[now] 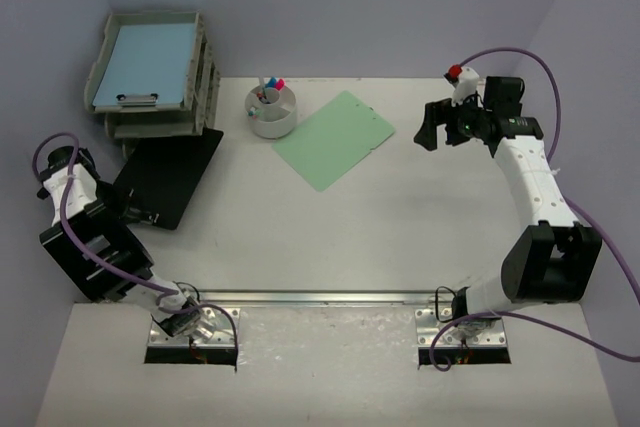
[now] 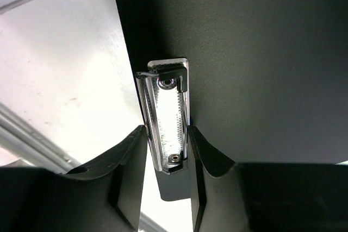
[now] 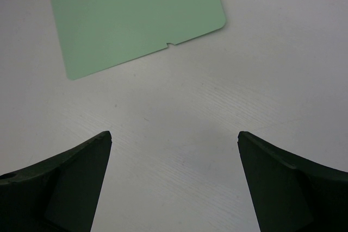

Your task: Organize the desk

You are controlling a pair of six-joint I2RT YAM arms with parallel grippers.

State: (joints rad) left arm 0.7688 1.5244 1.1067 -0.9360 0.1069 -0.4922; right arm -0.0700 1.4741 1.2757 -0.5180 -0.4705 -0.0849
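Observation:
The white desk [image 1: 350, 237] carries a black clipboard [image 1: 170, 175] at the left, its far corner by the foot of the grey trays. My left gripper [image 1: 133, 210] is shut on its chrome clip [image 2: 167, 118], one finger on each side of the metal. A pale green sheet [image 1: 335, 139] lies at the back centre, and in the right wrist view the green sheet [image 3: 136, 20] fills the upper left. My right gripper [image 1: 432, 132] hovers to the sheet's right, open, and only bare tabletop shows between the jaws of that gripper [image 3: 174, 134].
Stacked grey trays [image 1: 205, 82] stand at the back left, a blue clipboard [image 1: 145, 62] in the top one. A white pen holder [image 1: 272, 115] with markers sits next to the green sheet. A metal rail [image 1: 320, 298] runs along the near edge.

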